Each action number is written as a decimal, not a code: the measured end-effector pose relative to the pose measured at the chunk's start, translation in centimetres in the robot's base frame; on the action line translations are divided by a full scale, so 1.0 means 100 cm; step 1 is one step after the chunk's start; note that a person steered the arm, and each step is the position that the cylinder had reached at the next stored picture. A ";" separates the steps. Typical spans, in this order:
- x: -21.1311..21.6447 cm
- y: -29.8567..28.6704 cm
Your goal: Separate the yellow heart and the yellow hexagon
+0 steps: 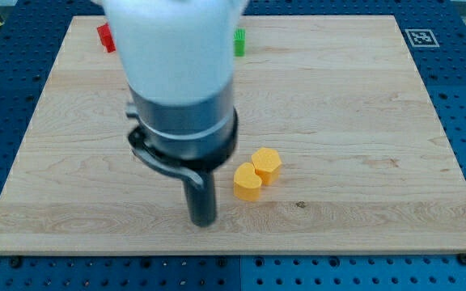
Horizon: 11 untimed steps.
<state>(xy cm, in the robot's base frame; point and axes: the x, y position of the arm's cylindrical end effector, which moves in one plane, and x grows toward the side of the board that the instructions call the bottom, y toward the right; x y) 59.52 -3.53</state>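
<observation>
A yellow heart (247, 182) and a yellow hexagon (267, 162) lie touching each other on the wooden board, right of centre toward the view's bottom. The hexagon is up and to the right of the heart. My tip (202, 221) rests on the board to the left of and slightly below the heart, a short gap away, not touching it. The arm's wide white and dark body rises above the rod and hides the board's upper middle.
A red block (106, 37) sits near the board's top left, partly hidden by the arm. A green block (239, 42) shows at the top, beside the arm's right edge. The wooden board (362, 121) lies on a blue perforated table.
</observation>
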 end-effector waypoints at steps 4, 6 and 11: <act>-0.062 0.112; -0.072 0.111; -0.084 0.068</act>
